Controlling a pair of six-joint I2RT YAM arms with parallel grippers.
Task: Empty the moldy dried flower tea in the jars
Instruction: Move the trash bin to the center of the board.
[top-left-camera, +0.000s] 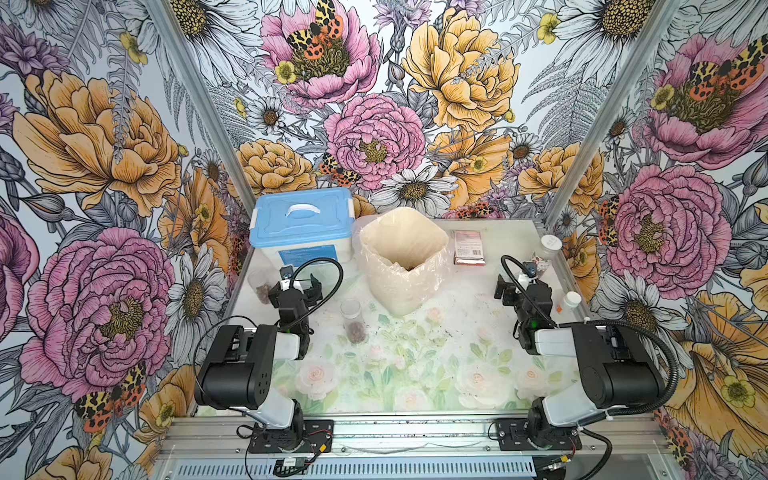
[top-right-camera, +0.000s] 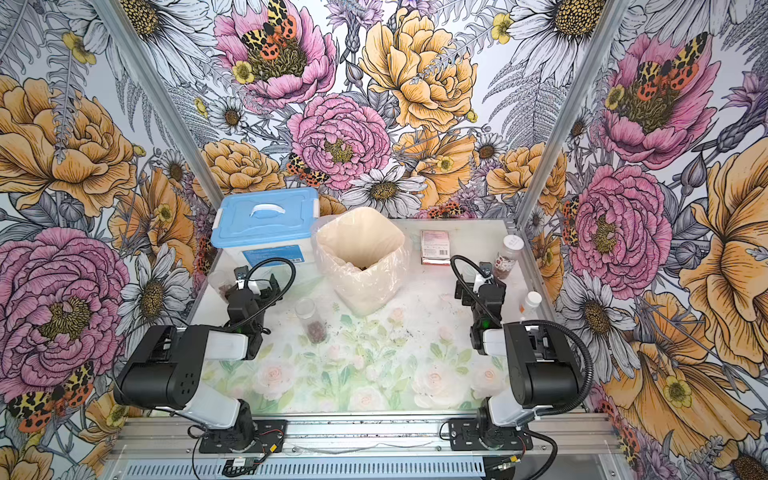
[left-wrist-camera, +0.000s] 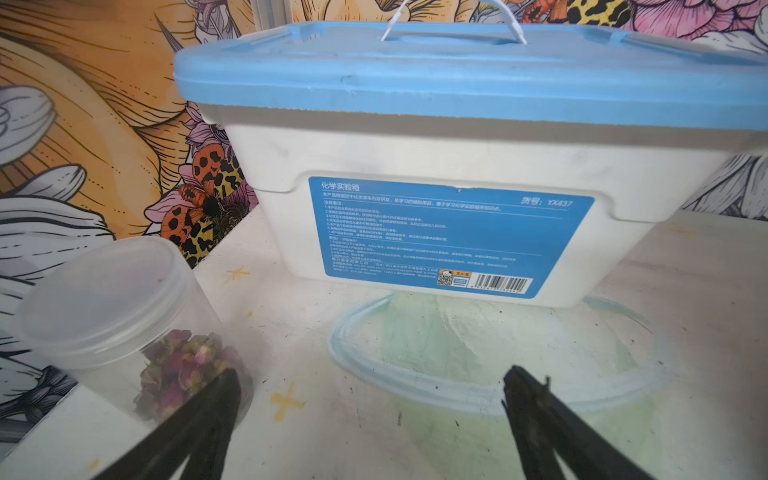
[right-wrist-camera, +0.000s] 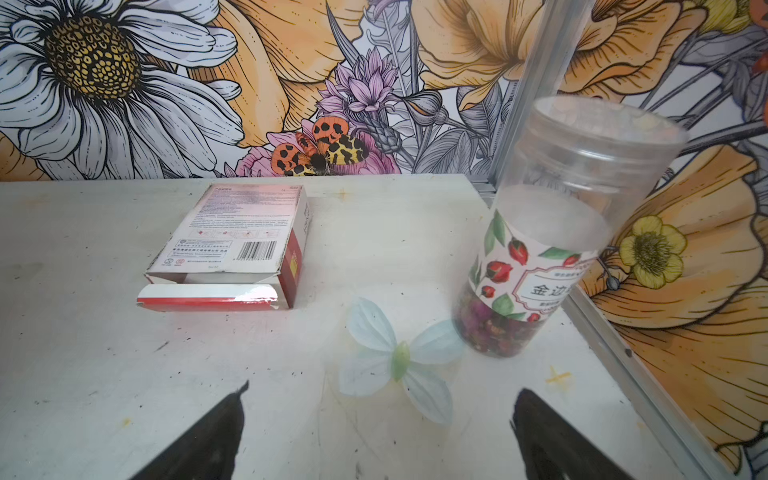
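Note:
Three jars stand upright on the table. A slim clear jar (top-left-camera: 259, 286) (left-wrist-camera: 124, 316) by the left wall holds pink-brown moldy dried flower tea (left-wrist-camera: 187, 365). My left gripper (top-left-camera: 308, 286) (left-wrist-camera: 372, 374) is open just right of it, fingertips well above the table. A second slim jar (top-left-camera: 353, 316) with tea (top-left-camera: 356, 331) at its bottom stands mid-table. The labelled jar (top-left-camera: 546, 253) (right-wrist-camera: 552, 249), tea (right-wrist-camera: 494, 328) at its bottom, stands at the far right. My right gripper (top-left-camera: 521, 286) (right-wrist-camera: 383, 388) is open short of it, holding nothing.
A blue-lidded white box (top-left-camera: 303, 224) (left-wrist-camera: 457, 166) stands right behind the left gripper. A bag-lined bin (top-left-camera: 405, 257) stands at centre back, with a flat red-and-white carton (top-left-camera: 468, 247) (right-wrist-camera: 232, 249) to its right. A small white-capped bottle (top-left-camera: 569, 301) stands by the right wall.

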